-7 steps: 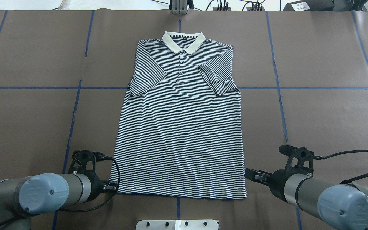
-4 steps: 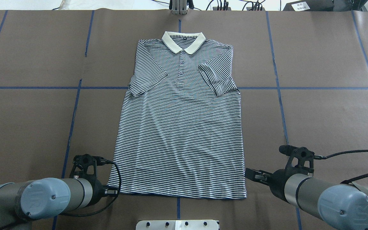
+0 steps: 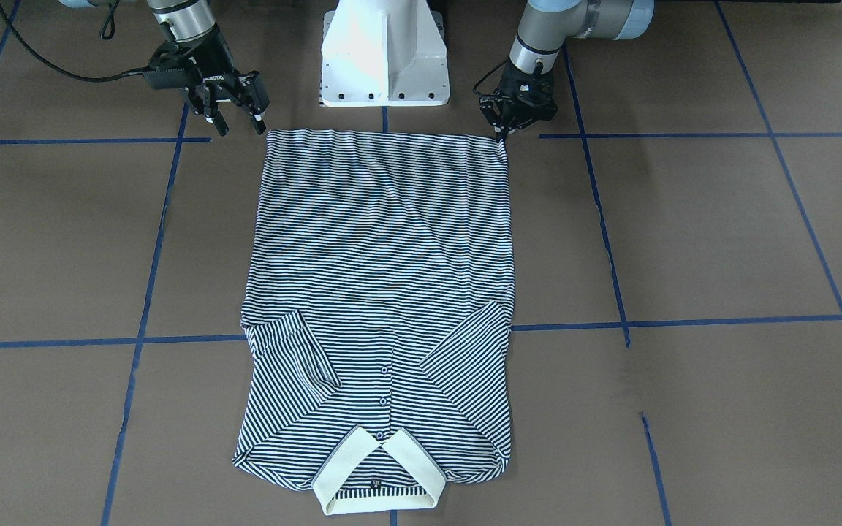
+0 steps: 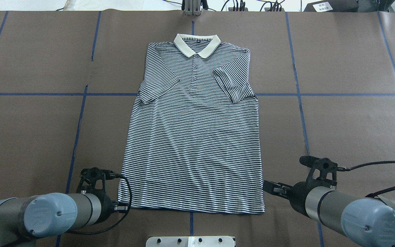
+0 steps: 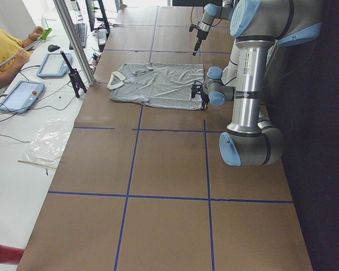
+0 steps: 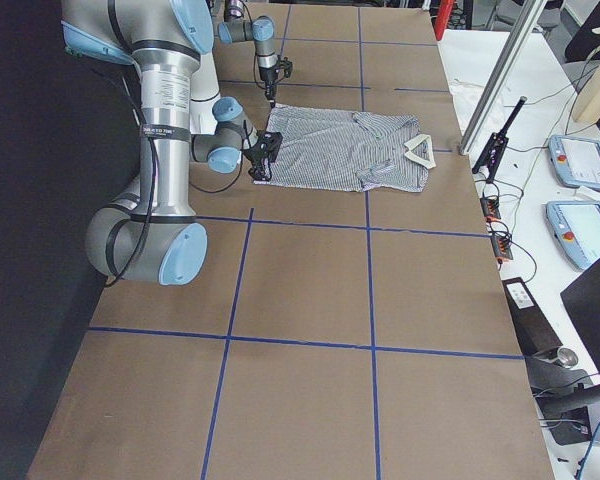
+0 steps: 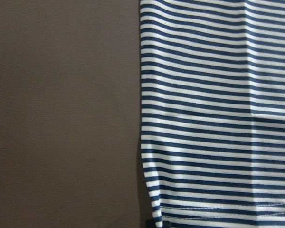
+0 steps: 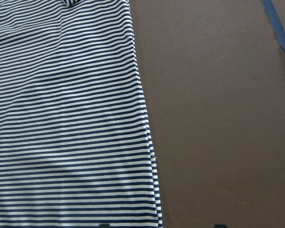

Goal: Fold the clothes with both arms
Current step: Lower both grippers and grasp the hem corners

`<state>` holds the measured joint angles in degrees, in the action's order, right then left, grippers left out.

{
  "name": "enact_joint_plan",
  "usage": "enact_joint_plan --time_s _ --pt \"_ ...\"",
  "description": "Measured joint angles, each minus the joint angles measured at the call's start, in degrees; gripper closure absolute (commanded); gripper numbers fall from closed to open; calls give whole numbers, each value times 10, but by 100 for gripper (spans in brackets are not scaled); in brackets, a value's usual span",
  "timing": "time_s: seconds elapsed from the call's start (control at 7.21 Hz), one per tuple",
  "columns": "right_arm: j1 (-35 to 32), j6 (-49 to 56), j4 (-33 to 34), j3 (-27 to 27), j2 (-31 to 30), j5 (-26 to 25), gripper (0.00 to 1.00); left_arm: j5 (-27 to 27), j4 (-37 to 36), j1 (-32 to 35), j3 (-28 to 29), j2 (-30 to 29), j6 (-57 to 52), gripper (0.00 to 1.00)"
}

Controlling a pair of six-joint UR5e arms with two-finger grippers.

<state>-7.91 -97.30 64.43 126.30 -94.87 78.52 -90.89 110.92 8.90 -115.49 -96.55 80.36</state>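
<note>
The left pincer (image 3: 503,131) met one hem corner of the striped polo shirt (image 3: 381,256), too edge-on for me to tell whether it had closed on the cloth. The right pincer (image 3: 240,128) stood spread wide and empty just beside the other corner. The shirt lay flat beyond both, collar (image 3: 377,475) farthest, on the brown, blue-taped surface (image 3: 684,241). A person in yellow (image 5: 1,51) was cut off at the room's edge.

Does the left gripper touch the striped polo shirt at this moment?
Touching. In the front-facing view the left gripper meets the polo shirt at its hem corner; the left wrist view shows its tip on that edge.
</note>
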Motion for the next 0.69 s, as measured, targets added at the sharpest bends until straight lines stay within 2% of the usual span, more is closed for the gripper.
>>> enact_joint_plan --time_s 0.14,0.42,0.69 --pt "1 0 0 0 1 0 23 0 0 1 0 -1 0 100" --pt "22 -24 10 -2 14 -27 39 0 -1 1 -9 -3 -1 100" --pt "53 -88 81 -7 53 -61 40 -1 -1 1 -18 -7 0 100"
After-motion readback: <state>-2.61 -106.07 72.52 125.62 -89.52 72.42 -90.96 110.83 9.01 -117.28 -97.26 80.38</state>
